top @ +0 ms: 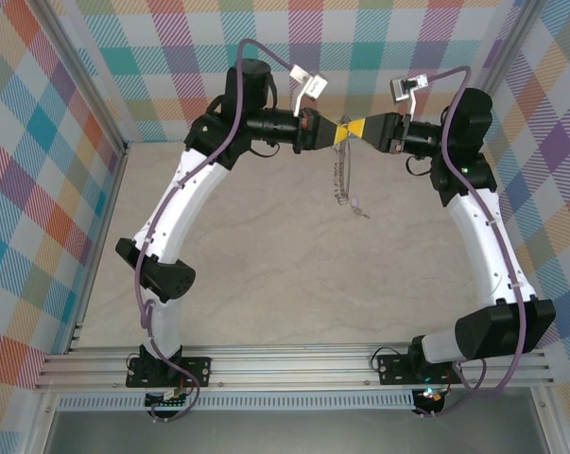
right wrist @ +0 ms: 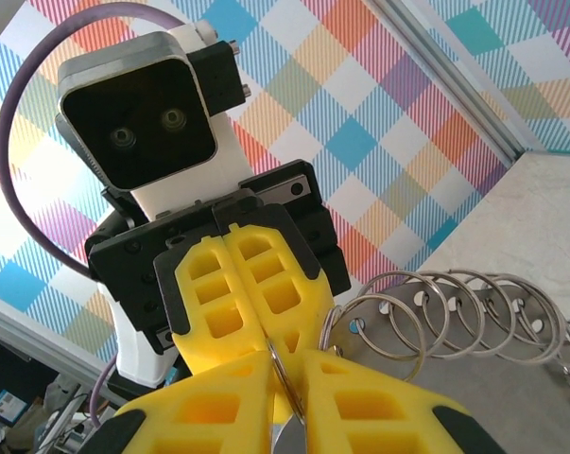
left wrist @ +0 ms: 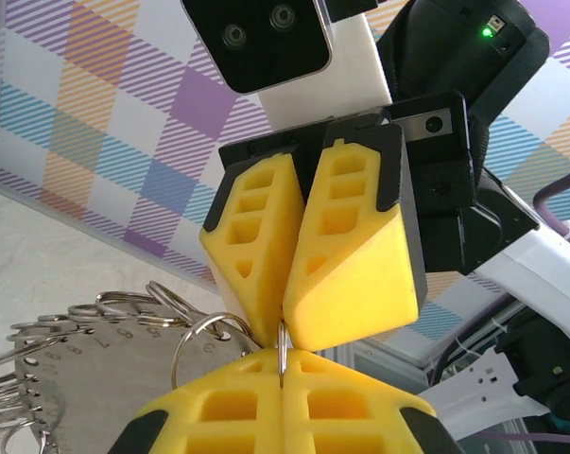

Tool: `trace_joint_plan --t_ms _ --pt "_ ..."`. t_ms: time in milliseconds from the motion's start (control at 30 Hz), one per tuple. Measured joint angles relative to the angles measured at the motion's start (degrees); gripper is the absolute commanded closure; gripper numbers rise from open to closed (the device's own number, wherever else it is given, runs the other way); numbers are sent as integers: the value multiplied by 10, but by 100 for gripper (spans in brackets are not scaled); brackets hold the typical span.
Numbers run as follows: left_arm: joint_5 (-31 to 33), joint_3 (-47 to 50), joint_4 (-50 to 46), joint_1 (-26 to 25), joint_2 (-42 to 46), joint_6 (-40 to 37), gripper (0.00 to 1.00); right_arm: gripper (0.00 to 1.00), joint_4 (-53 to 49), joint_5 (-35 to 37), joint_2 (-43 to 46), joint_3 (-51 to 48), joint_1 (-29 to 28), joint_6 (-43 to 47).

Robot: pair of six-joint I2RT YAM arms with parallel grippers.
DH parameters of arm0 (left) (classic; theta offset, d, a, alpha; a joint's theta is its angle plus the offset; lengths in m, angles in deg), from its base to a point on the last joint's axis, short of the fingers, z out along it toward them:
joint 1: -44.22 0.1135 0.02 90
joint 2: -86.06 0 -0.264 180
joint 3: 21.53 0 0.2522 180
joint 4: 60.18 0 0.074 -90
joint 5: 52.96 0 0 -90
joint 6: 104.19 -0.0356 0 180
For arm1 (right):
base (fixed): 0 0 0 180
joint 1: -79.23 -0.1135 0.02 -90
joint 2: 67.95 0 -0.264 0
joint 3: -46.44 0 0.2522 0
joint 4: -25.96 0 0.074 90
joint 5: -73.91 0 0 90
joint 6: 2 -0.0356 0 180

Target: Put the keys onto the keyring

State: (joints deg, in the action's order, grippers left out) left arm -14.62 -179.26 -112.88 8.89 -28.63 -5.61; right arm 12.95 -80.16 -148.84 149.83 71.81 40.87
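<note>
2 pincers, top view: we see the left pincer (top: 339,130) and the right pincer (top: 362,128) meeting tip to tip above the far part of the tabletop (top: 266,284). Both are narrowed to a pinch at 1 shared spot.
Keyring, top view: the keyring (top: 340,175) hangs from that pinch as a thin chain, and its long axis runs from the tips toward the near edge.
Key, top view: the key (top: 360,210) sits at the chain's lower end, well apart from both tips and slightly toward the right arm's side. We cannot tell whether it is already threaded on.
Left wrist view: the left pincer (left wrist: 281,374) is clamped on 1 thin ring of the keyring (left wrist: 281,342), which stands edge-on between its pads. The right pincer (left wrist: 289,317) bears on the same ring from the opposite side, tips together. The other loops trail off to the left.
Right wrist view: the right pincer (right wrist: 283,378) grips that same ring of the keyring (right wrist: 277,357), and the left pincer (right wrist: 256,326) closes on it from the opposite side. More loops string away to the right.
Deciding relation: we judge both arms equally near the ring. The key lies down the chain's axis, a little nearer the right arm, so that arm has the shorter reach.
</note>
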Motion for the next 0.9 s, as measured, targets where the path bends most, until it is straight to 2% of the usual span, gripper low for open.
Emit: trace_joint_plan --t_ms 133,300,367,433,500,533,667,767,833,900 --pt "-12 -7 -1 3 -3 4 100 87 -3 -17 -11 16 0 5" --pt "-25 -7 -2 3 -3 9 100 80 -2 -42 -16 20 2 10" --pt "-30 -7 -4 3 -5 9 100 80 -2 -51 -16 20 2 13" --pt "-37 -10 -6 3 -8 11 100 86 -4 -55 -16 20 3 16" --pt "-40 -12 -9 3 -9 11 100 97 -4 -56 -16 20 4 18" --pt "-41 -13 -12 3 -9 11 100 100 -3 -58 -16 20 4 23" --pt "-43 -14 -16 3 -9 13 99 100 -4 -61 -16 20 5 26" --pt "-38 -14 -16 3 -10 16 87 100 -9 -53 -15 20 5 30" --pt "-23 -14 -16 3 -10 16 74 100 -12 -38 -12 17 4 30" --pt "1 -14 -17 3 -10 21 68 100 -12 -5 -1 4 3 30"
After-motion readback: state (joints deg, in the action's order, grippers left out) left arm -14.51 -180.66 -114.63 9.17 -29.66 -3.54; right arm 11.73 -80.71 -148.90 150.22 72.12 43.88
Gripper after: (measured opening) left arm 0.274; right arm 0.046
